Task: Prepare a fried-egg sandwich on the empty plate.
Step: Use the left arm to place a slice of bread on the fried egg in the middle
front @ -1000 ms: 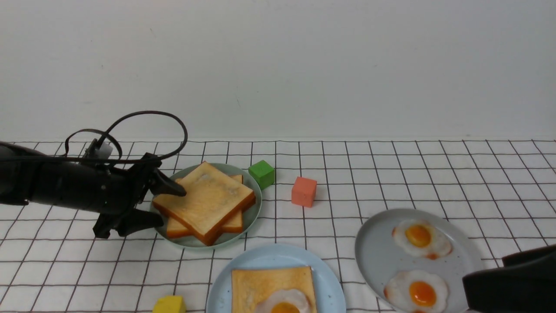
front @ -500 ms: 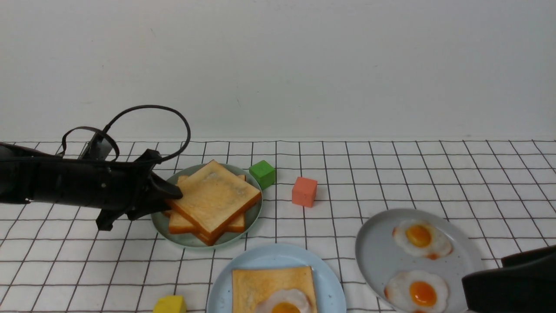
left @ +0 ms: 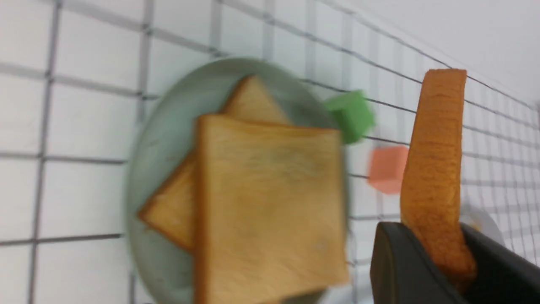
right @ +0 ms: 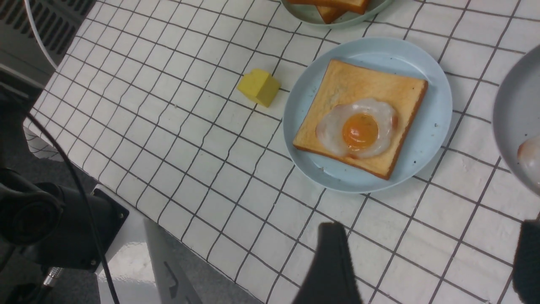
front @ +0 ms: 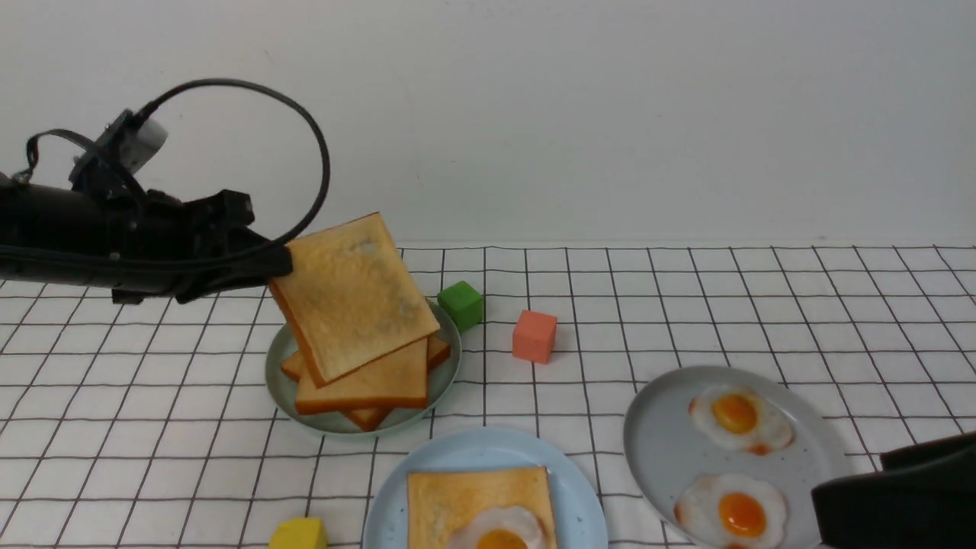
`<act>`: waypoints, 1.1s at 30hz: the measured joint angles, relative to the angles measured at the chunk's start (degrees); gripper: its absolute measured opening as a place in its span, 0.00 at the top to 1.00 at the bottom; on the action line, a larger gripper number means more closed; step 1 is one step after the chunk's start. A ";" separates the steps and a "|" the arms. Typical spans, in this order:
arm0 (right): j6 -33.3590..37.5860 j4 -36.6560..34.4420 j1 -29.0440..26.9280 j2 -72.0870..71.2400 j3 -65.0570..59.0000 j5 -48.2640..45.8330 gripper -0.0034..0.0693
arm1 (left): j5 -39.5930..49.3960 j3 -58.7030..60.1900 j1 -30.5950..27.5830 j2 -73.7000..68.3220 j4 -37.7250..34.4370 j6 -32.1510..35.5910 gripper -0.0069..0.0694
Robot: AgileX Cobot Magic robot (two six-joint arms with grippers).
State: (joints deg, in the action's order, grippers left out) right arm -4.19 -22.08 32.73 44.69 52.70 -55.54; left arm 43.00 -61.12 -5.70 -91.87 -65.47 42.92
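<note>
Left tool [front: 276,268]: jaws closed down on one corner of a toast slice [front: 354,297], which hangs tilted above the sage-green plate [front: 286,404] near the bench's far edge, toward its left side. The left wrist view shows the slice edge-on, pinched between the fingertips. Right tool [right: 434,261]: jaws wide apart, nothing between them, at the near right of the bench.

Beneath the held slice, more toast [front: 377,381] lies crossed on the sage-green plate. Nearer the bench's near edge, the pale blue plate [right: 438,126] carries a flat toast slice [right: 379,86] with a fried egg [right: 360,131] on it, set toward one side of the bread. Two further eggs lie on the grey plate [front: 648,427], right of the blue one.

Progress: base slice and egg in place; top slice picked up but not placed. Left to do, by my reading: carry it over the blue plate, level it, lower it on the egg and release. The corner grip may let it swing.

Change against the frame half a second ago: the slice then lay on the stack, with the left tool at its corner; both have risen, and the slice now tips steeply. Blue plate, its contents and right tool: no change noted.
</note>
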 joint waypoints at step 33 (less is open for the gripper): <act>-8.14 7.76 0.00 -0.55 0.00 -6.42 0.83 | 9.50 3.75 16.63 -7.63 15.62 -8.78 0.21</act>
State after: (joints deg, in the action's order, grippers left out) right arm -12.33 -14.32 32.73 44.14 52.70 -61.95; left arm 52.50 -57.37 10.92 -99.49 -49.85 34.13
